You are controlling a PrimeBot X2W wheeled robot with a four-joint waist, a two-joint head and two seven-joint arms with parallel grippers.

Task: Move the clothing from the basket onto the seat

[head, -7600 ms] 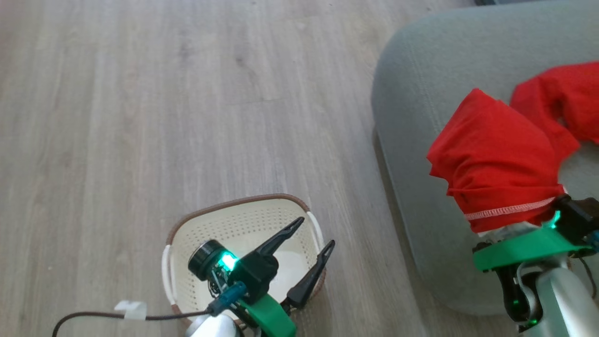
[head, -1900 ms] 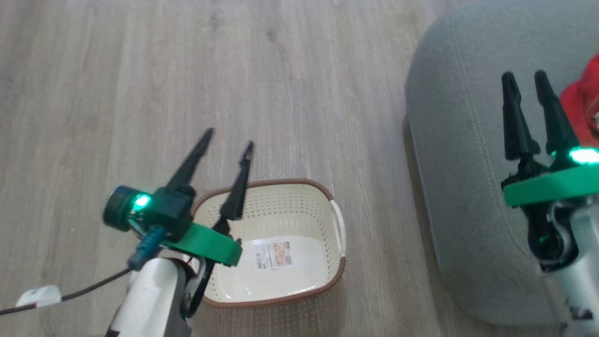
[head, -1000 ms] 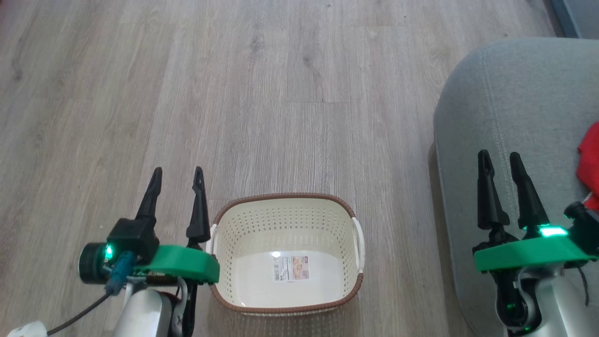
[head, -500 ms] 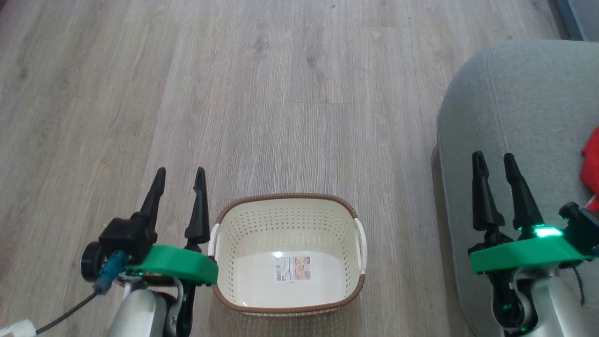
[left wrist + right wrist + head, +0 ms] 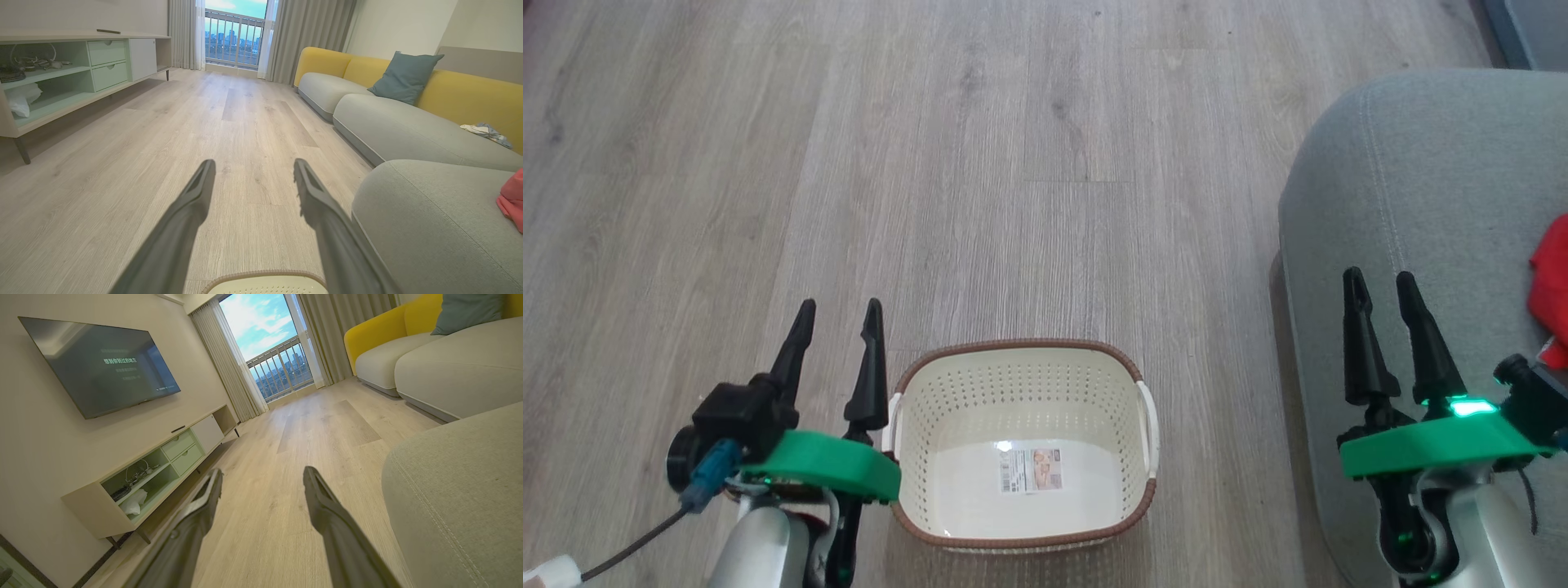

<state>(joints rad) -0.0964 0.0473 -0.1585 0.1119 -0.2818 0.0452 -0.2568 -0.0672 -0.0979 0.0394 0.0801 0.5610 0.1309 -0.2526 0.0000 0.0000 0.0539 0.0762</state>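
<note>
Head view
- Floor point(image 5: 1013, 163): pale wood planks.
- Basket point(image 5: 1013, 344): cream, brown rim, upright on the floor at lower centre; bare bottom with a sticker point(image 5: 1031, 469).
- Seat point(image 5: 1421, 163): grey, at right, apart from the basket.
- Clothing point(image 5: 1552, 286): red, lying on the seat at the right edge of view, partly cut off.
- Left gripper point(image 5: 840, 306): just left of the basket, fingers parted by a moderate gap, holding nothing. A cable point(image 5: 629, 555) trails from its wrist.
- Right gripper point(image 5: 1379, 274): over the seat's left part, fingers parted a little more narrowly, holding nothing.

Left wrist view
- Floor runs to a balcony door point(image 5: 235, 38) with curtains point(image 5: 310, 36).
- Cabinet point(image 5: 81, 73) at left; yellow-backed sofa point(image 5: 408, 122) with a blue cushion point(image 5: 404, 75) at right.
- Own two fingers spread over the floor; basket rim at the bottom edge; seat at lower right, a fold of clothing on it.

Right wrist view
- TV point(image 5: 98, 363) on the wall above the cabinet.
- Own fingers apart, nothing between; seat at right.
</note>
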